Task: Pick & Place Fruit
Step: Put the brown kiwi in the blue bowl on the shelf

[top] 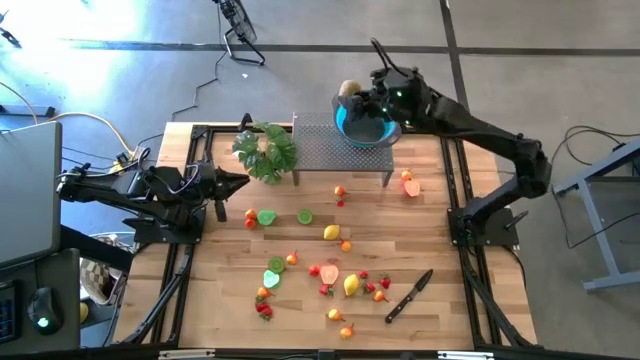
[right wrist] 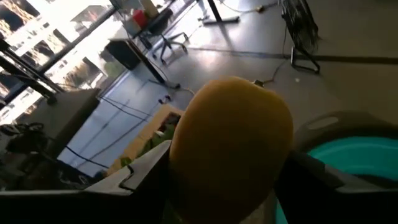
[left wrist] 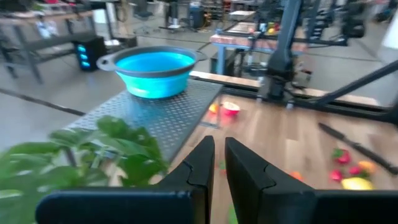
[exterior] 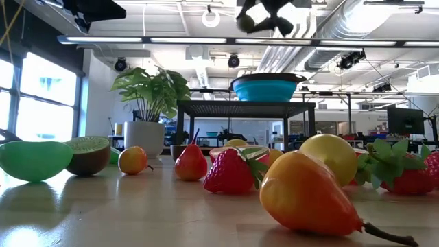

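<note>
The right gripper (top: pixel 352 92) is clamped on a brown kiwi (right wrist: pixel 231 146), held above the blue bowl (top: pixel 366 128) on the metal rack (top: pixel 340 150) at 12 o'clock; the left gripper (top: pixel 240 184), at 9 o'clock, has fingers together, empty; other fruit (top: pixel 331 232) lies scattered on the surface (top: pixel 440 240)

The blue bowl (top: pixel 364 128) on the perforated metal stand (top: pixel 340 150) is open from above, though the right gripper (top: pixel 352 97) hangs at its 11 o'clock rim with a brownish fruit (right wrist: pixel 231 144) (a kiwi, perhaps) between its fingers. At the stand's 9 o'clock the leafy plant (top: pixel 266 150) blocks a low approach from the left gripper (top: pixel 240 183). Toward 6 o'clock, scattered fruit (top: pixel 331 233) and a knife (top: pixel 409 295) leave bare wood in wide patches.
</note>
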### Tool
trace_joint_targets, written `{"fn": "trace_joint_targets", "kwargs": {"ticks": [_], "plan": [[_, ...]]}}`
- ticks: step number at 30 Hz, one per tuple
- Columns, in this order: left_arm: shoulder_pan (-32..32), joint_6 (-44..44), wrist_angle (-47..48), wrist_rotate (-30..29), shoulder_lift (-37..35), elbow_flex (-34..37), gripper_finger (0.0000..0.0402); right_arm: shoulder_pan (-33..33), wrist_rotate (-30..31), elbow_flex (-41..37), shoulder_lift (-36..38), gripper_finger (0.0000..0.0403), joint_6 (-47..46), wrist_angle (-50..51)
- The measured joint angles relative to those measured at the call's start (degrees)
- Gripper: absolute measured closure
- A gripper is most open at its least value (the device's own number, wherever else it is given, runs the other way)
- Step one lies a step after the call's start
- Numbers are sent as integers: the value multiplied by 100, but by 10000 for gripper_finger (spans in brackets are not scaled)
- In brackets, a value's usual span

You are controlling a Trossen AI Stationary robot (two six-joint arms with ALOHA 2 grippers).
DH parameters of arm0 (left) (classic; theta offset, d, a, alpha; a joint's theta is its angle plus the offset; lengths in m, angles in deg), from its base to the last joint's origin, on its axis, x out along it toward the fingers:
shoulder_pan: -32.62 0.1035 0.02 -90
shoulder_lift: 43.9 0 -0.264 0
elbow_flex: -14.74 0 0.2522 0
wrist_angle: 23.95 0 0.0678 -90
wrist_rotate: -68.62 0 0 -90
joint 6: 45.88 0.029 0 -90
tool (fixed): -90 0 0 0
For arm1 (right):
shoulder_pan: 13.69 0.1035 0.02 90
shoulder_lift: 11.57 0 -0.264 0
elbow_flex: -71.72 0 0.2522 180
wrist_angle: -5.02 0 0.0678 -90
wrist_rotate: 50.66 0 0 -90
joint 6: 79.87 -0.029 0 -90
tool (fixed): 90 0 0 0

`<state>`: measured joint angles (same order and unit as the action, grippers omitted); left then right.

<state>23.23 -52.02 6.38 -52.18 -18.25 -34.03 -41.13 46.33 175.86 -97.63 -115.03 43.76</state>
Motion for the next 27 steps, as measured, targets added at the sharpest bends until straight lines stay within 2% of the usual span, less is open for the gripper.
{"fn": "trace_joint_targets", "kwargs": {"ticks": [7,12,21,27], "plan": [[0,35,4,-554,0,0,367,-632,-969,7,-461,168,141,748],[0,35,4,-736,0,2,367,-798,-1282,6,-650,168,423,1288],[0,35,2,-777,0,2,367,-992,-1235,5,-640,168,1060,1768],[0,33,-5,-786,-1,2,367,-1010,-500,5,-640,168,1957,2070]]}}
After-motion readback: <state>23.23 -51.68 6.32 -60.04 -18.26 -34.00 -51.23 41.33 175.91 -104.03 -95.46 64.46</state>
